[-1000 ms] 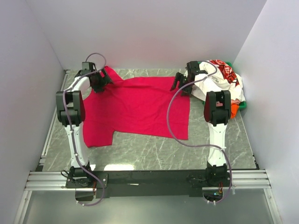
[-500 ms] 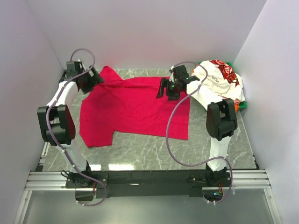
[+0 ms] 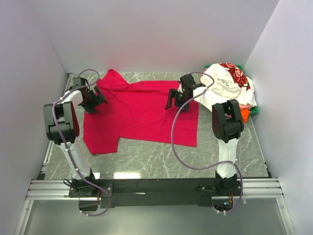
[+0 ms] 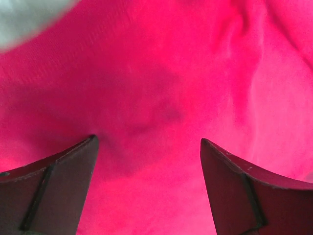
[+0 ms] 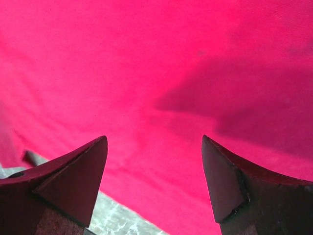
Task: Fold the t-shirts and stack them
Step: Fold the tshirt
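A crimson red t-shirt [image 3: 142, 112] lies spread flat on the marble table [image 3: 161, 156], one sleeve toward the back left. My left gripper [image 3: 93, 102] hangs over the shirt's left edge, open; in the left wrist view red cloth [image 4: 156, 88] fills the gap between its fingertips [image 4: 147, 139]. My right gripper [image 3: 175, 103] is open above the shirt's back right part; its wrist view shows red cloth [image 5: 161, 73] under the tips [image 5: 154, 137]. A white t-shirt with red-and-black print [image 3: 227, 84] tops a heap at the back right.
Under the white shirt, orange cloth [image 3: 245, 115] and green cloth [image 3: 255, 111] peek out against the right wall. White walls close in the table on the left, back and right. Bare marble [image 5: 110, 223] shows beside the red shirt's hem.
The left gripper came forward from the back left corner and down over the shirt's left edge. The right gripper moved left over the red shirt.
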Motion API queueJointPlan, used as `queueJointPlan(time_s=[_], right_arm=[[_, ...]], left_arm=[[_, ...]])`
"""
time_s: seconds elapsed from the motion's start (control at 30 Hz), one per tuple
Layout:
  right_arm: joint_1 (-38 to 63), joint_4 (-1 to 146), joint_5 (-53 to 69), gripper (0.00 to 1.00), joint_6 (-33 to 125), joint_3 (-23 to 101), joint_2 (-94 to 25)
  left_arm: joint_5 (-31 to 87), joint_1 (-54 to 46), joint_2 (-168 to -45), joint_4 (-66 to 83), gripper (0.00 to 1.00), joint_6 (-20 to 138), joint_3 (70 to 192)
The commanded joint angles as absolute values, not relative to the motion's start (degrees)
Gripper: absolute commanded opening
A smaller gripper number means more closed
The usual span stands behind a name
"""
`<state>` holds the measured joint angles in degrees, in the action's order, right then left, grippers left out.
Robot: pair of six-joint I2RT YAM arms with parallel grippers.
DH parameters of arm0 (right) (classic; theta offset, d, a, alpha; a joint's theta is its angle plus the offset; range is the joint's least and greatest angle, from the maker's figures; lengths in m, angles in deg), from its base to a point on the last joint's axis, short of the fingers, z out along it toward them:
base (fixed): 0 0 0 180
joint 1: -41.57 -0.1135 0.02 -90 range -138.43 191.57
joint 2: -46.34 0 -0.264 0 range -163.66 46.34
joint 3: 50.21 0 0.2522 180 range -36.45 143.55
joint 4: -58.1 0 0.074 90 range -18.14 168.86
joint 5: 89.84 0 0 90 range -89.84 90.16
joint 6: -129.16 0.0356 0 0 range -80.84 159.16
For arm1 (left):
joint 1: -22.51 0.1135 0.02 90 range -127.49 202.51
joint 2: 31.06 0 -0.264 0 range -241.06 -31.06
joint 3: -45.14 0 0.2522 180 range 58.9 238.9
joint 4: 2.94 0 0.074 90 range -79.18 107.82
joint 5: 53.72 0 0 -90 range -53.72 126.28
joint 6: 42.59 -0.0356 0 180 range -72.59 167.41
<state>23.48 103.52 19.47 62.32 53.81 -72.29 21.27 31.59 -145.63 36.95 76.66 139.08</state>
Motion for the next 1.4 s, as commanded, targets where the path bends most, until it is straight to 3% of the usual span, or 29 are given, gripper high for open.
queueJointPlan(time_s=[0.0, 0.23, 0.5, 0.73, 0.93, 1.2, 1.37], right_arm=[[25.8, 105.4, 19.7, 0.84, 63.5, 56.7, -75.0], [29.0, 107.6, 20.0, 0.84, 64.0, 61.1, -79.3], [31.3, 112.1, 20.4, 0.84, 65.0, 73.8, -86.6], [31.6, 113.6, 19.9, 0.84, 65.1, 78.8, -88.8], [31.6, 111.9, 19.3, 0.84, 65.5, 76.7, -87.1], [30.9, 109.1, 17.3, 0.84, 62.8, 69.8, -80.9], [28.3, 109.7, 15.5, 0.84, 60.3, 67.2, -76.6]], left_arm=[[22.0, 31.6, -149.1, 35.1, 0.91, 75.9, 141.6], [17.6, 30.7, -154.4, 31.8, 0.90, 76.9, 144.9], [18.0, 28.1, -164.3, 36.0, 0.90, 76.9, 159.8], [15.4, 28.1, -164.8, 36.6, 0.90, 77.7, 164.8], [16.1, 28.7, -152.2, 37.5, 0.91, 76.4, 159.0], [18.9, 32.3, -133.0, 37.7, 0.92, 74.6, 142.4], [24.4, 35.5, -127.0, 39.3, 0.91, 75.1, 132.3]])
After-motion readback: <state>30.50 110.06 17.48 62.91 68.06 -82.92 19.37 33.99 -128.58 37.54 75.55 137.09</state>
